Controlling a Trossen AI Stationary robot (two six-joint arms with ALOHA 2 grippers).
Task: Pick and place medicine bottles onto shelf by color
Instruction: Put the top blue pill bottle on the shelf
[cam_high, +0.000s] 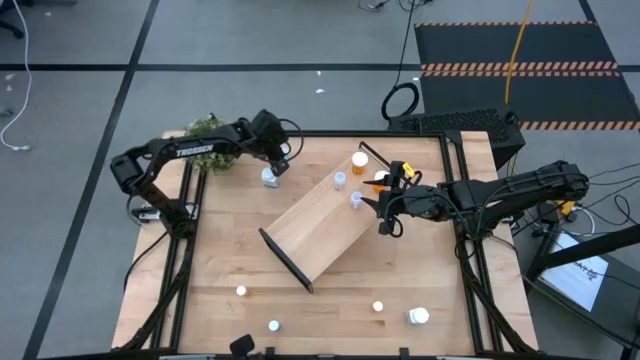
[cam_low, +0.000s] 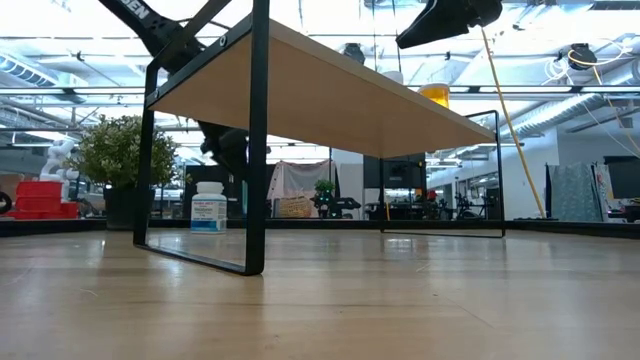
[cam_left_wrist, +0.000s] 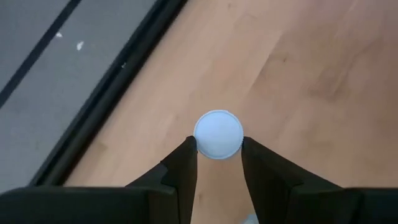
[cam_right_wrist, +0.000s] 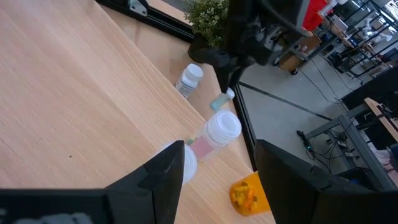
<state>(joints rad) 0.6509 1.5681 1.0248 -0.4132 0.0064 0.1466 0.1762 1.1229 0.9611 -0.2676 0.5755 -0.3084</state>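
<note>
Gripper on our left arm (cam_left_wrist: 217, 163) brackets the white-capped bottle (cam_left_wrist: 218, 134) near the table's (cam_high: 220, 270) far-left edge, fingers touching its cap; our right gripper (cam_right_wrist: 217, 165) hovers open above the shelf (cam_high: 320, 235) end where bottles gather.

Even overhead light is falling on the bench (cam_high: 230, 250), leaving only soft, faint shadows. In the low view, bright ceiling strips are glaring behind the shelf (cam_low: 330, 90), turning its underside dull. Near dark fingers (cam_left_wrist: 180, 180) are looking soft-edged in both wrist views.
</note>
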